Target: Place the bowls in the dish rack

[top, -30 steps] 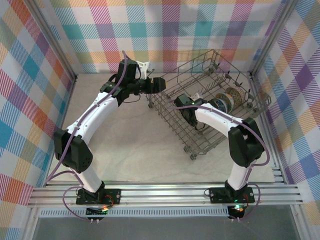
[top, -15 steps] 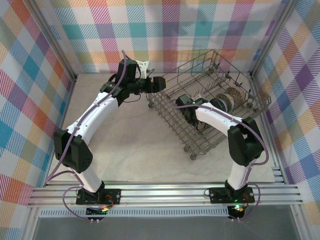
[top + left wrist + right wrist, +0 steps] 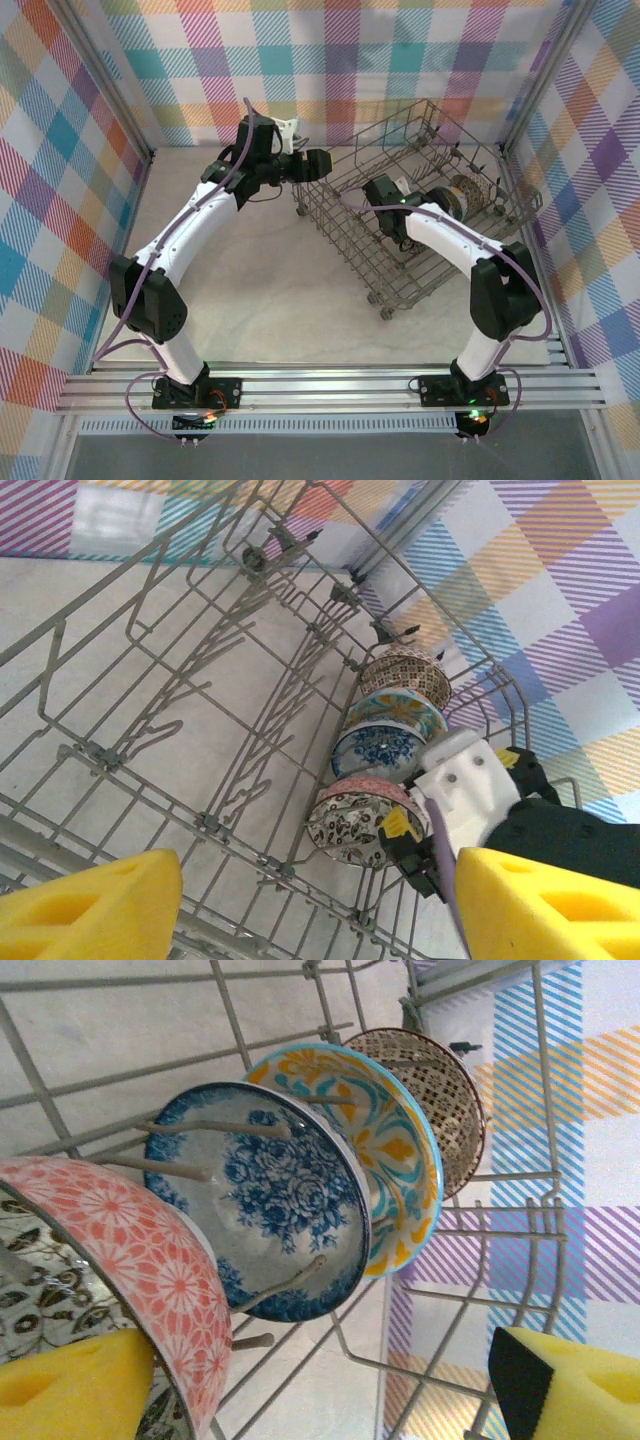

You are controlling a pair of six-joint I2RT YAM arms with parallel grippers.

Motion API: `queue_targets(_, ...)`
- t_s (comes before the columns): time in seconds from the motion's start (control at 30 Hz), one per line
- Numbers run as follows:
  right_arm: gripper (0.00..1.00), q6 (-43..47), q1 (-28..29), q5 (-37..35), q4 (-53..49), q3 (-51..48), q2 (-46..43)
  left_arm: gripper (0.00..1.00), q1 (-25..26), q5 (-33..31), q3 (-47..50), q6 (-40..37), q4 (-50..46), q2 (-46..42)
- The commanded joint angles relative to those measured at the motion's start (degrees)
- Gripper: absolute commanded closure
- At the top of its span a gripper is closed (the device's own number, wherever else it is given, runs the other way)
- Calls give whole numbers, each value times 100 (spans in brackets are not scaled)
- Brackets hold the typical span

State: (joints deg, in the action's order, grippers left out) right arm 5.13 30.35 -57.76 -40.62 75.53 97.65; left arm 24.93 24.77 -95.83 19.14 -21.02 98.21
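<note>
The dish rack of grey wire stands at the back right of the table. Several bowls stand on edge in one row between its tines: a pink-and-floral bowl, a blue-and-white bowl, an orange-and-teal bowl and a brown-patterned bowl. My right gripper is inside the rack, open; its left finger sits beside the pink bowl's rim, and the bowl's wall stands between the fingers, not gripped. My left gripper hangs open just outside the rack's left corner, facing the bowl row.
Plaid walls close in the table on three sides, close behind the rack. Bare table surface lies in front of the rack and between the arms. The right arm's white wrist is close to the pink bowl.
My right gripper has opened and let go of the pink bowl, which now stands in the row. That wrist has shifted slightly towards the back right. The left arm has barely moved.
</note>
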Motion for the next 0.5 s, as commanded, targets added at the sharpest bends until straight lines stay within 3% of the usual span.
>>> queue_targets(0.0, 10, 473, -25, 657, 585, -173, -362, 27, -26, -142, -272, 106, -114, 94)
queue_targets(0.17, 4, 945, -45, 1399, 1304, -352, -930, 27, -116, -538, -585, 315, -656, 125)
queue_targets(0.33, 0, 1094, -133, 2365, 1990, -290, -1414, 26, -463, -1624, -540, 603, -1574, -437)
queue_targets(0.47, 1, 1259, -161, 2931, 2302, 97, -1398, 25, -973, -2323, -533, 821, -2851, -954)
